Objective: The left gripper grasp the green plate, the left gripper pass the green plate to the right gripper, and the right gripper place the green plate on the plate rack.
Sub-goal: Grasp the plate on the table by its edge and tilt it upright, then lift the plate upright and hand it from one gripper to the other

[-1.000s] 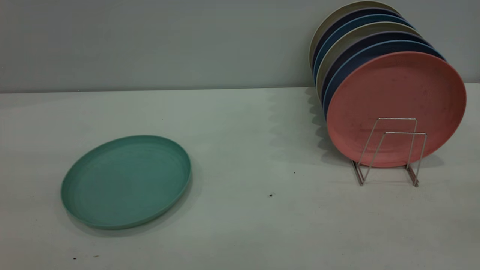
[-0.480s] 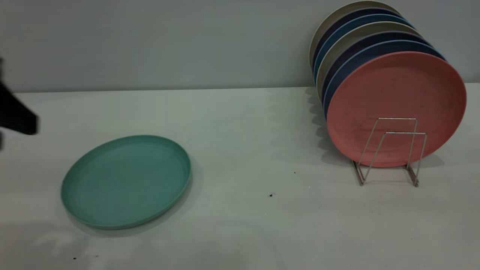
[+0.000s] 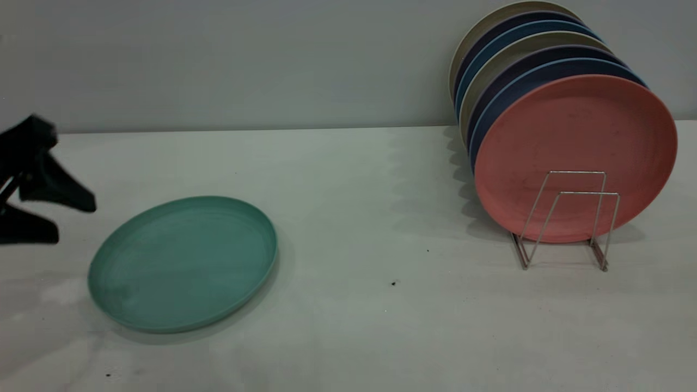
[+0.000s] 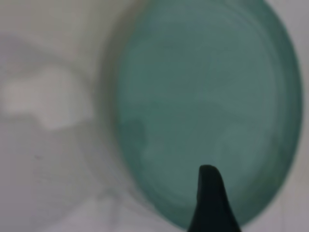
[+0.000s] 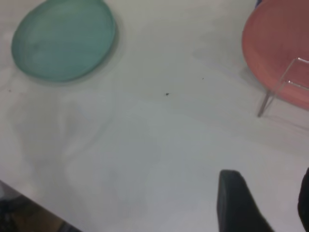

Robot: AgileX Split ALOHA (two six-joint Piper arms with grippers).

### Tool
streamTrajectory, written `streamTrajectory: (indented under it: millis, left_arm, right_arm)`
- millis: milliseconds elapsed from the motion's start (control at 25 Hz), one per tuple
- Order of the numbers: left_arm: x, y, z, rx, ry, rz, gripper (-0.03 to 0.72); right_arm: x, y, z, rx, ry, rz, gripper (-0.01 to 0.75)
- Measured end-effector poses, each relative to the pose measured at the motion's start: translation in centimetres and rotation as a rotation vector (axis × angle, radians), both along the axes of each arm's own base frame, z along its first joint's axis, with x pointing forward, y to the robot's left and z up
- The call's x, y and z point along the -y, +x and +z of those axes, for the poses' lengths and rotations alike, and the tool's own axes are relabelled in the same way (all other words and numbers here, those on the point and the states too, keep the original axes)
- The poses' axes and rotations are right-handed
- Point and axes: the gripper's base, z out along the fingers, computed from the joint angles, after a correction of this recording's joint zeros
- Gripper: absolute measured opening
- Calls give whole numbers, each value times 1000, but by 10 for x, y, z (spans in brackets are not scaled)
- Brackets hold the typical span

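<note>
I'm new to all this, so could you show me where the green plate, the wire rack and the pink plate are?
green plate [image 3: 183,264], exterior view, middle of its flat face.
plate rack [image 3: 577,173], exterior view, top bar of a wire loop.
pink plate [image 3: 572,130], exterior view, upper middle of its face.

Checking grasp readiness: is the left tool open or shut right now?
Open. In the exterior view the left tool shows two spread jaws with a clear gap, left of the green plate, not touching it.
</note>
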Motion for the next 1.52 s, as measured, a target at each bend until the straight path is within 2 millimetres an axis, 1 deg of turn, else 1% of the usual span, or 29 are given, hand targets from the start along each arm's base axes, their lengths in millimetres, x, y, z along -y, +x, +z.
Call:
streamTrajectory:
  millis: [120, 440, 640, 800, 920, 960, 1040, 1160, 1240, 1320, 1400, 1520]
  left_arm:
    - [-8, 2, -19, -17, -26, 34, 524]
    - [-5, 1, -67, -98, -81, 45, 524]
    - [-5, 1, -85, -121, -92, 31, 524]
    - [-6, 9, -94, -121, -98, 27, 505]
    - [-5, 13, -98, -114, -124, 21, 440]
    - [-5, 14, -98, -112, -128, 20, 404]
    - [-5, 15, -99, -109, -130, 19, 314]
    - [-5, 17, -99, -102, -128, 19, 121]
    - [-6, 19, -98, -96, -127, 20, 44]
    - [-6, 20, -98, -94, -126, 16, 21]
    - [-7, 24, -95, -79, -120, 13, 18]
    - [-10, 34, -84, -19, -98, -7, 17]
  right_arm:
    - [0, 0, 0, 3, 0, -2, 332]
    - [0, 0, 0, 5, 2, -4, 332]
    - [0, 1, 0, 6, 2, -5, 332]
    - [0, 1, 1, 9, 2, -8, 332]
    - [1, 1, 1, 11, 1, -10, 332]
    - [1, 1, 1, 11, 1, -10, 332]
    - [1, 1, 1, 11, 1, -10, 332]
    - [1, 1, 1, 13, 1, -12, 332]
    - [0, 1, 1, 13, 15, -15, 332]
    - [-1, 2, 2, 9, 50, -24, 332]
    - [-3, 3, 3, -2, 93, -34, 332]
    - [-6, 11, -2, -34, 131, -30, 332]
